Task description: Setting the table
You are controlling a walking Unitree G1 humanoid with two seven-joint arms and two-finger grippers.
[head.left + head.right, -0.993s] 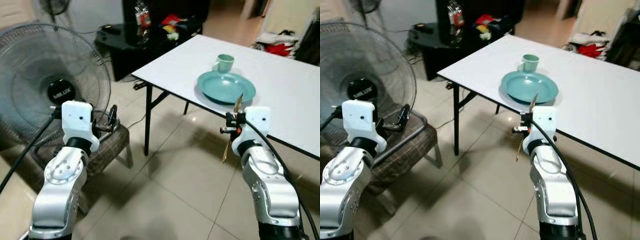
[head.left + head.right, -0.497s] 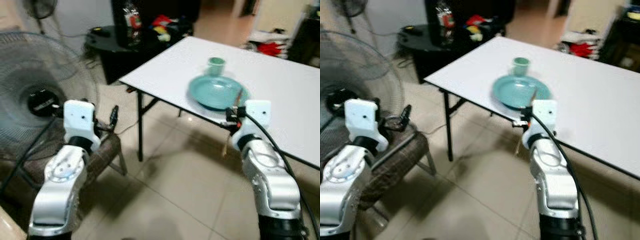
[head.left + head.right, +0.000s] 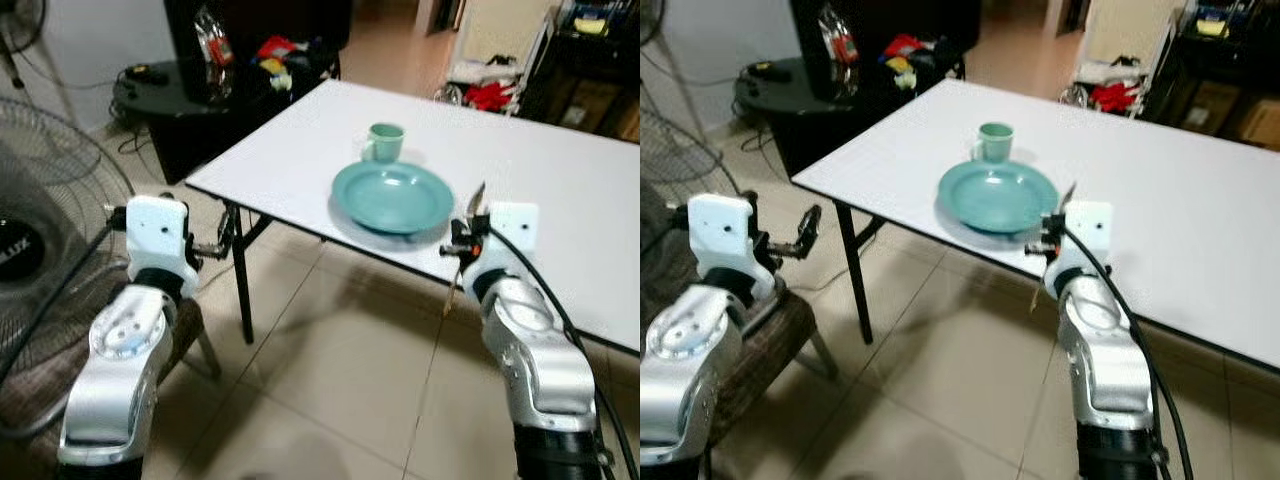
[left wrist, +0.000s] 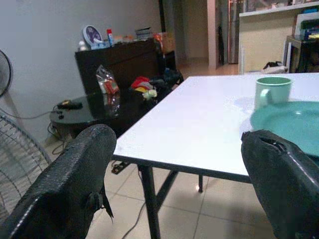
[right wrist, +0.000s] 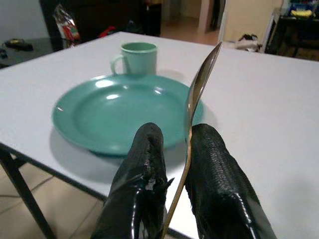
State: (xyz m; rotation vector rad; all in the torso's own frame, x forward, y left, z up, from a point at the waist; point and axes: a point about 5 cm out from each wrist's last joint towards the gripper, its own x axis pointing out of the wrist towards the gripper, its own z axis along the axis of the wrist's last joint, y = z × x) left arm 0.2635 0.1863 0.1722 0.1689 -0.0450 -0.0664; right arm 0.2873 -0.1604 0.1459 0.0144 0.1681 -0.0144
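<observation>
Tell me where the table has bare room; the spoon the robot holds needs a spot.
The white table is bare to the right of the plate, right beyond the right hand shut on the spoon. It is bare too toward the left corner. The only crowding is the mug close behind the plate.

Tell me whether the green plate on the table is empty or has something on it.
Empty. The plate shows only bare glazed surface with light reflections; the spoon is shut between the right gripper's fingers, not on it.

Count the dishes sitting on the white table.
2: a green plate near the table's front edge, and a green mug just behind it. The right gripper holds a spoon.
</observation>
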